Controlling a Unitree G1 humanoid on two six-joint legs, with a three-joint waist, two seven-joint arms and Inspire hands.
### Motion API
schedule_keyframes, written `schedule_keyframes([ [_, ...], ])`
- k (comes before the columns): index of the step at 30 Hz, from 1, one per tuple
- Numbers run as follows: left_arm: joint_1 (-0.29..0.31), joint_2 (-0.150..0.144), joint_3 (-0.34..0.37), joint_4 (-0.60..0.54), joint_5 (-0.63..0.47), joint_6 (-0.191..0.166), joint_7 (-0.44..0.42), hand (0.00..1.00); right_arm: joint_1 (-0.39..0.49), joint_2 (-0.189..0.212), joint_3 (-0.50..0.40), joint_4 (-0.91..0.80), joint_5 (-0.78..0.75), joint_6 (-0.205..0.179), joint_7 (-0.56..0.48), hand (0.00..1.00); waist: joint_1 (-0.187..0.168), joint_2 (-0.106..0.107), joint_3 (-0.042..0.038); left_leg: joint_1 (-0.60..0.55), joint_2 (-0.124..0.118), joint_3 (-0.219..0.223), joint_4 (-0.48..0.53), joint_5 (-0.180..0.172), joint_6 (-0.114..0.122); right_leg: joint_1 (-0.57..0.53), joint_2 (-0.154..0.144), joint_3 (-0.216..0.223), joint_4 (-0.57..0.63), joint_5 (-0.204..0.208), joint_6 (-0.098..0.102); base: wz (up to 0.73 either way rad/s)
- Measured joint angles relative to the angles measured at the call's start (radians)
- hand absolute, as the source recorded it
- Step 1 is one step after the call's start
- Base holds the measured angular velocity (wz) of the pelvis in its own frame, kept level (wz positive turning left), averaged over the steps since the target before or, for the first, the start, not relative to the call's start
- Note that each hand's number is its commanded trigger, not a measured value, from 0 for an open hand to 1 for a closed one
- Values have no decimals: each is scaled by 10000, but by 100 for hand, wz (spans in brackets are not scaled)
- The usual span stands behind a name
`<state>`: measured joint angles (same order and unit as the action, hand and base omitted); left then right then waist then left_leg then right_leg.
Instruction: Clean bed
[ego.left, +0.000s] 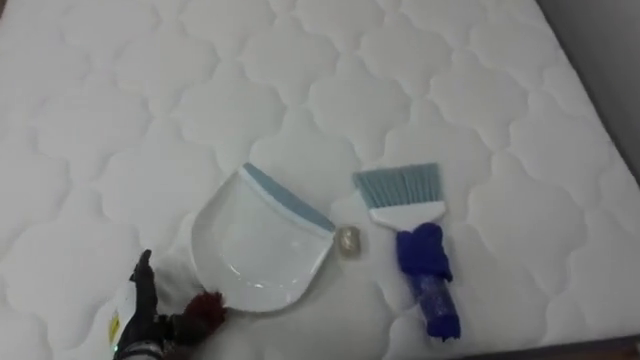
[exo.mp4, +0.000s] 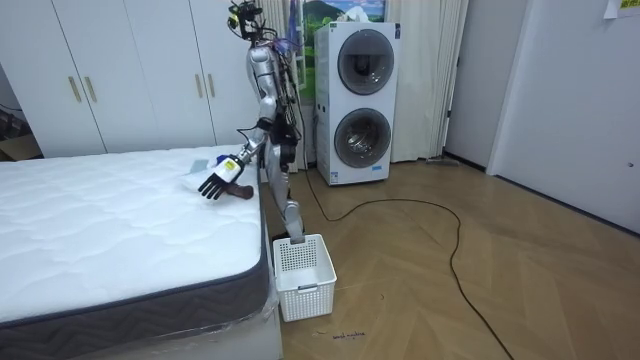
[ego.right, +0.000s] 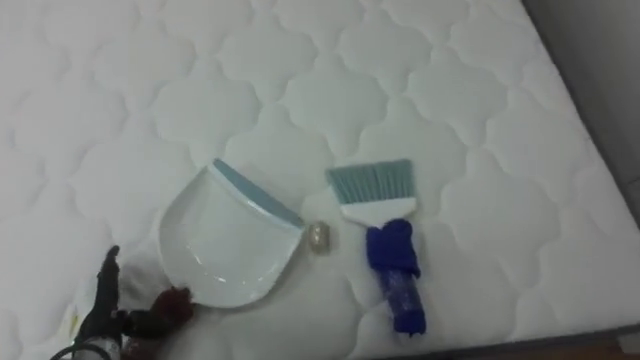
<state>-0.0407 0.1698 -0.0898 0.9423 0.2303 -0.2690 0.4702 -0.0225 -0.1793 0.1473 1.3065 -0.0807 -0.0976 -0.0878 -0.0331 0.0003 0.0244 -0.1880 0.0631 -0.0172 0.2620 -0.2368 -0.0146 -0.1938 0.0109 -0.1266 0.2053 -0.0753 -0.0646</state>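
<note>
The robot's left hand (ego.left: 140, 318) is down at the left of the white plastic dustpan with a grey-blue lip (ego.left: 255, 245). Its dark fingers look straight and spread apart. It is just beside the dustpan's dark red handle (ego.left: 207, 305), but I cannot tell if they touch.

The dustpan lies flat on the white quilted mattress (ego.left: 150, 120), close to the near edge. Its lip points up and to the right. Just to the right of the lip sits a small pale crumpled scrap (ego.left: 348, 240). Right of the scrap lies a hand brush with teal bristles, a white head and a blue handle (ego.left: 410, 225), its bristles pointing away from the robot.

Past the dustpan the mattress is wide and bare. The mattress's side edge is well to the right of the brush.

In the room view the robot stands by the bed's side, with a white slatted plastic basket (exo.mp4: 303, 272) on the floor near its feet.
</note>
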Motion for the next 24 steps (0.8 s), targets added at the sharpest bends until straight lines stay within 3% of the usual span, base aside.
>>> schedule_keyframes([
  [1,-186,30,-212,217,17,-5,12,0,-67,100,-9,273,41,46,-40,0,109,-182,58,-66,-92,320,-24,536,52,-21,-187,151,214,-204,293,44],
  [2,-235,-30,-328,311,18,22,10,0,-116,67,-6,354,144,70,-40,0,94,-215,61,-78,-180,609,28,616,156,-71,-292,-8,326,-298,418,30],
  [3,-228,-73,-349,328,15,35,5,0,-144,54,-6,393,179,79,-47,0,95,-235,66,-148,-244,620,107,621,166,-124,-310,-85,390,-356,446,15],
  [5,-287,-313,-370,335,11,52,-27,0,-366,68,66,462,251,123,-56,0,100,-223,78,-486,-391,642,409,605,235,-428,-453,-238,626,-396,461,-3],
  [10,-643,-413,-508,642,8,84,-198,0,-646,24,287,455,365,130,-30,0,85,-186,119,-796,-516,698,990,365,342,-791,-623,-222,1442,-785,476,-1],
  [13,-688,-421,-510,749,20,91,-209,0,-748,-21,292,459,360,128,-1,0,81,-158,111,-1037,-493,705,1349,279,298,-1076,-644,-216,1778,-894,523,0],
  [17,-689,-495,-766,816,-29,226,-224,0,-820,-85,591,371,582,113,-2,0,78,-120,105,-1702,-424,711,1772,303,328,-1691,-629,-229,2090,-822,396,0],
  [24,-978,-755,-808,1497,-23,235,-232,0,-883,-117,865,250,771,79,-41,0,-23,-90,124,-2012,-389,709,1848,267,309,-1963,-597,-250,2117,-819,361,0],
])
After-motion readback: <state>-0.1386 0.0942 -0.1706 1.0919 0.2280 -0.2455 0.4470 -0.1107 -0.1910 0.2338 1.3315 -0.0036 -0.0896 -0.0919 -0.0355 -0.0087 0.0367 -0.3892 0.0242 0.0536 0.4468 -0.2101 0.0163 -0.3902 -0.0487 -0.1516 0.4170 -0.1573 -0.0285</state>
